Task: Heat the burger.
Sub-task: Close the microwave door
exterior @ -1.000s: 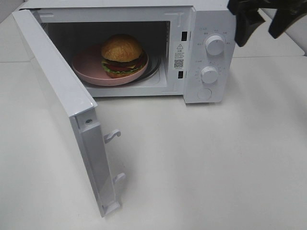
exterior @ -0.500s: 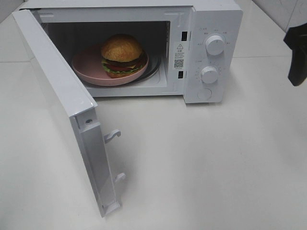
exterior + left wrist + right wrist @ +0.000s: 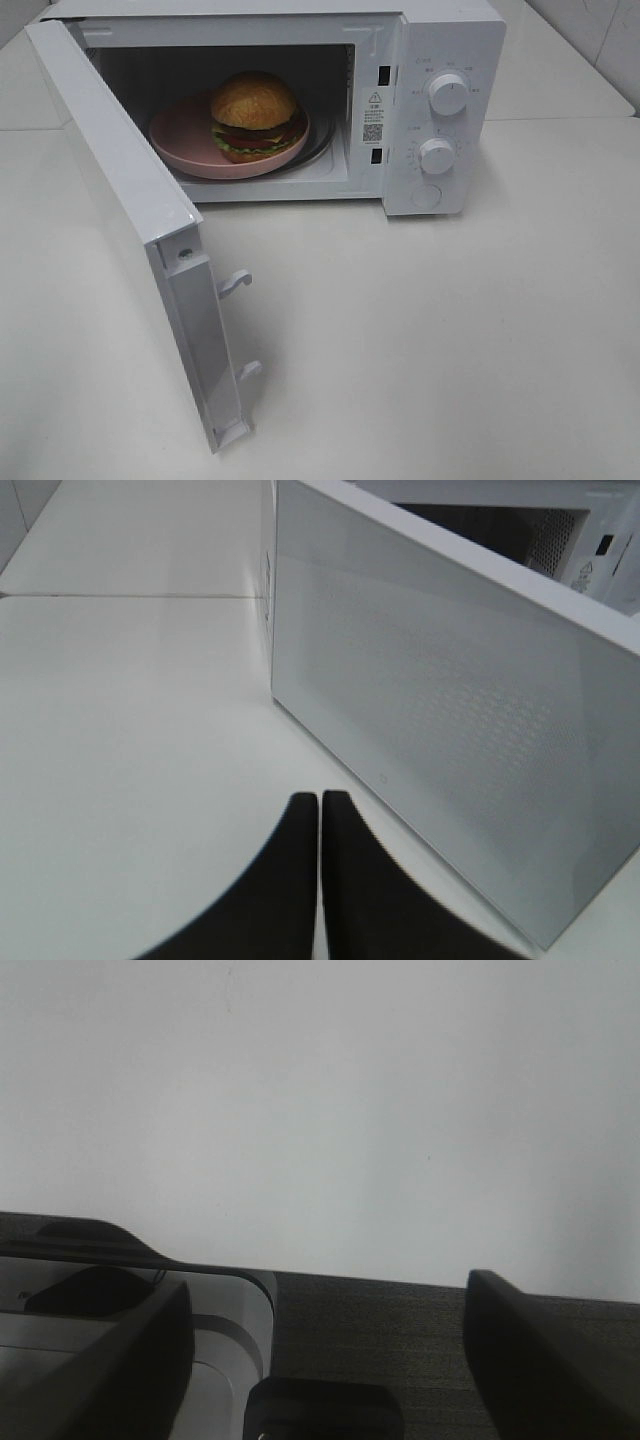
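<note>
Burger [image 3: 254, 113] sits on pink plate [image 3: 185, 140] inside microwave [image 3: 440, 40] near far edge of table [image 3: 450, 350], door [image 3: 120, 200] open, probably next to shut; left fingers [image 3: 290, 880] clenched empty facing door, right fingers [image 3: 530, 1360] spread, empty.

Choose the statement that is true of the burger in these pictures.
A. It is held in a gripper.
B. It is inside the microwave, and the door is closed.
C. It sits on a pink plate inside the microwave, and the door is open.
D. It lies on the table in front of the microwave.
C: the burger rests on the pink plate inside the microwave, whose door stands wide open.
</note>
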Robot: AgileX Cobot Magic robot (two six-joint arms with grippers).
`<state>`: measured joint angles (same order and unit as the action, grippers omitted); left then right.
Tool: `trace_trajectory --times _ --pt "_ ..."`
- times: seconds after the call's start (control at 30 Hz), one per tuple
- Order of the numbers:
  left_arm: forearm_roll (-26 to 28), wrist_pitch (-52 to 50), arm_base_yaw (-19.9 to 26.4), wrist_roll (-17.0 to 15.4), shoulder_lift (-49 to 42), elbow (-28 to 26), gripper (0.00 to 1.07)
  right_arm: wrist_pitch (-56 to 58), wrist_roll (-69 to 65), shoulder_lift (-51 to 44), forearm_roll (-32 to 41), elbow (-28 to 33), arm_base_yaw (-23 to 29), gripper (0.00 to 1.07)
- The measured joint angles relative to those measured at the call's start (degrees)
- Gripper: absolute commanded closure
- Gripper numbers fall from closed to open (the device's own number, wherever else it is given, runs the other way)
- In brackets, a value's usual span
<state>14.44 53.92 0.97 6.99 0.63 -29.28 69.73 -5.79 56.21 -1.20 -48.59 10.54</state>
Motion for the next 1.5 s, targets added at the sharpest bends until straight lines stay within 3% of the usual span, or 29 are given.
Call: trace_trajectory --times 0.2,0.3,0.33,0.4,0.43,0.5,0.53,0.57,0.6,0.63,0.7,0.73,0.8,0.83,0.87,0.9,0.93,0.97,1.03,1.1,1.2,1.23,1.3,1.33,1.37,1.4,1.47,1.5 --pt "1.0 -7.3 0.0 0.5 5.5 -0.1 1.06 -0.7 -1.4 -9.1 0.5 8.1 0.0 0.39" --pt "3.2 -10.6 0.0 3.2 9.4 -0.1 1.06 -1.8 -1.4 -13.1 0.6 11.0 0.0 0.39" --pt "5.2 -12.3 0.0 6.4 12.2 -0.1 1.06 -2.9 -1.1 -15.6 0.6 12.6 0.0 0.39" --pt "6.4 -13.4 0.0 8.2 13.8 -0.1 1.06 -3.6 -0.5 -17.1 0.6 13.4 0.0 0.39" --pt "9.1 -14.8 0.0 11.6 17.3 -0.1 1.06 -4.8 1.0 -20.2 0.7 14.8 0.0 0.39" --pt "10.7 -15.5 0.0 13.5 19.1 -0.1 1.06 -5.7 2.3 -23.0 1.2 16.1 0.0 0.39" --pt "13.8 -16.8 0.0 17.0 22.4 -0.1 1.06 -6.0 2.7 -24.6 1.2 16.6 0.0 0.39" --pt "13.8 -16.8 0.0 17.0 22.4 -0.1 1.06 -6.0 2.7 -24.6 1.2 16.6 0.0 0.39" --pt "17.2 -18.1 0.0 21.0 25.7 -0.1 1.06 -6.9 3.3 -27.4 1.2 17.0 0.0 0.39" --pt "17.2 -18.1 0.0 21.0 25.7 -0.1 1.06 -6.9 3.3 -27.4 1.2 17.0 0.0 0.39" --pt "22.5 -20.2 0.0 26.9 31.5 -0.1 1.06 -8.5 3.8 -31.9 1.2 17.0 0.0 0.39" --pt "22.5 -20.2 0.0 26.9 31.5 -0.1 1.06 -8.5 3.8 -31.9 1.2 17.0 0.0 0.39" --pt "28.0 -21.7 0.0 33.2 36.6 -0.1 1.06 -10.7 4.8 -36.8 1.2 18.2 0.0 0.39" --pt "28.0 -21.7 0.0 33.2 36.6 -0.1 1.06 -10.7 4.8 -36.8 1.2 18.2 0.0 0.39" --pt "32.1 -22.3 0.0 37.8 39.6 -0.1 1.06 -11.3 4.8 -39.7 1.2 18.9 0.0 0.39" --pt "34.3 -22.8 0.0 40.1 41.3 -0.1 1.06 -11.5 4.8 -41.3 1.2 19.0 0.0 0.39" --pt "34.3 -22.8 0.0 40.1 41.3 -0.1 1.06 -11.5 4.8 -41.3 1.2 19.0 0.0 0.39" --pt "38.0 -23.3 0.0 44.2 44.2 -0.1 1.06 -11.7 4.9 -44.2 1.2 19.1 0.0 0.39" --pt "39.5 -23.4 0.0 46.0 45.7 -0.1 1.06 -11.7 4.9 -45.8 1.2 19.1 0.0 0.39" --pt "46.2 -23.6 0.0 54.3 51.7 -0.1 1.06 -12.0 4.9 -52.0 1.2 19.1 0.0 0.39" --pt "47.7 -23.6 0.0 56.2 52.8 -0.1 1.06 -12.1 4.9 -53.2 1.2 19.1 0.0 0.39" --pt "50.4 -23.7 0.0 59.8 55.6 -0.1 1.06 -12.1 4.9 -55.5 1.2 19.1 0.0 0.39" --pt "51.5 -23.8 0.0 61.2 56.9 -0.1 1.06 -12.1 4.9 -56.3 1.2 19.1 0.0 0.39" --pt "53.9 -23.9 0.0 64.3 59.1 -0.1 1.06 -12.1 4.9 -56.4 1.2 19.1 0.0 0.39" --pt "53.9 -23.9 0.0 64.3 59.1 -0.1 1.06 -12.1 4.9 -56.4 1.2 19.1 0.0 0.39" --pt "56.9 -24.1 0.0 67.6 61.2 -0.1 1.06 -12.2 4.9 -56.4 1.2 19.3 0.0 0.39" --pt "58.5 -24.1 0.0 69.2 62.1 -0.1 1.06 -12.2 4.9 -56.4 1.2 19.4 0.0 0.39" --pt "61.4 -24.3 0.0 72.0 63.9 -0.1 1.06 -12.3 4.9 -56.4 1.2 19.5 0.0 0.39"
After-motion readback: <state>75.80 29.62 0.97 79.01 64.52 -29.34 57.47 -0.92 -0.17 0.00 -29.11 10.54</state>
